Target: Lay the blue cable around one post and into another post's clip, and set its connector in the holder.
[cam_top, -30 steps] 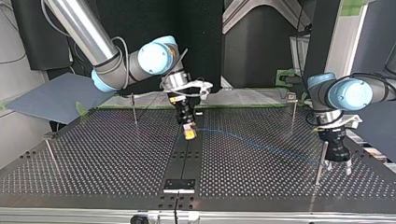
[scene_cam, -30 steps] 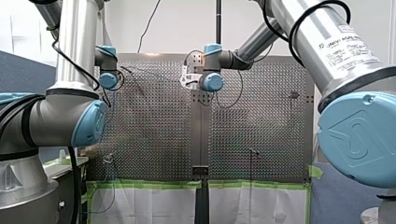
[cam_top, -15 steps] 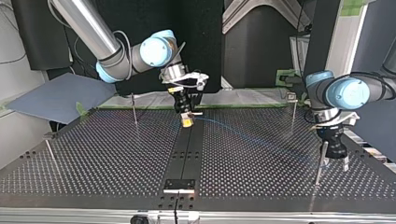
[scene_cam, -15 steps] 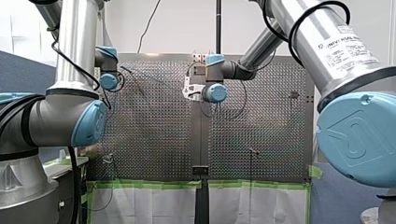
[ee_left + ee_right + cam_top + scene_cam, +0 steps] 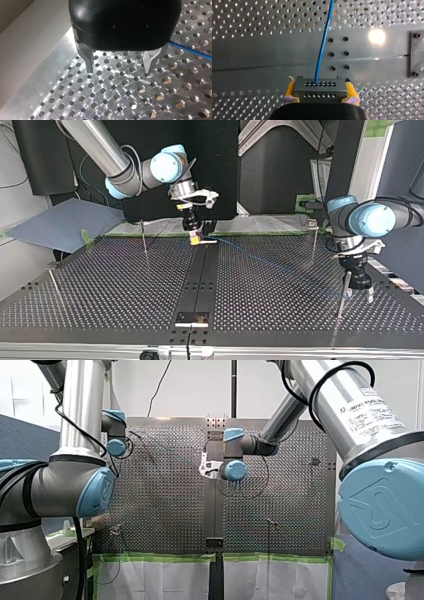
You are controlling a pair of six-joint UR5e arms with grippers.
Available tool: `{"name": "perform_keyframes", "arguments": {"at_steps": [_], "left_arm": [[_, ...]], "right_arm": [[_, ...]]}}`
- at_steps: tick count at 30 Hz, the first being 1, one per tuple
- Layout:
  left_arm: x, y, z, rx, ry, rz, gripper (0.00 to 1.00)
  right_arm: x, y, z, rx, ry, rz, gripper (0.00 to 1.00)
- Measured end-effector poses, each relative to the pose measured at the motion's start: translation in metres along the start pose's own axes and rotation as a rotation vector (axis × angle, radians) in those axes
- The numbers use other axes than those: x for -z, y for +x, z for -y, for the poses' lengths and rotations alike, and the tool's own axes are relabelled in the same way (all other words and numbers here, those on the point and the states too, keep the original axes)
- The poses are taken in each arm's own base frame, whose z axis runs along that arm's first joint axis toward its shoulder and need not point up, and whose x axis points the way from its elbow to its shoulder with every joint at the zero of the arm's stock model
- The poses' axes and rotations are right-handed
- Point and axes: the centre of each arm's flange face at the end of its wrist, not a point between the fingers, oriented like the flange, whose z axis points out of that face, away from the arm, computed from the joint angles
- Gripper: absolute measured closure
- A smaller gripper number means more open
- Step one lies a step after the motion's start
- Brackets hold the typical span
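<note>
The fingers [image 5: 350, 91] of your right gripper [image 5: 196, 235] are clamped on the connector [image 5: 319, 89] above the middle strip of the table [image 5: 100, 285], while your left gripper [image 5: 119, 67] hangs with its fingers [image 5: 87, 60] apart, empty, just beside the blue cable [image 5: 321, 47], so the routing and the seating both look yet to be done.

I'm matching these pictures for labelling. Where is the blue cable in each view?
Front view: I cannot make it out.
Top view: the blue cable runs from my right gripper across toward my left gripper.
Left wrist view: blue cable passes beside the gripper.
Right wrist view: blue cable leaves the connector clamped between yellow pads.
Shared landmark: the centre strip, in front, top, right wrist views.
</note>
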Motion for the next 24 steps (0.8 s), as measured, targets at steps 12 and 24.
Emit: {"name": "perform_keyframes", "arguments": {"at_steps": [12, 24], "left_arm": [[0.000, 0.000, 0.000, 0.000, 0.000, -0.001, 0.02], [0.000, 0.001, 0.000, 0.000, 0.001, 0.000, 0.02]], "right_arm": [[0.023, -0.031, -0.013, -0.005, -0.067, 0.000, 1.00], [0.046, -0.061, -0.043, -0.039, -0.162, -0.010, 1.00]]}}
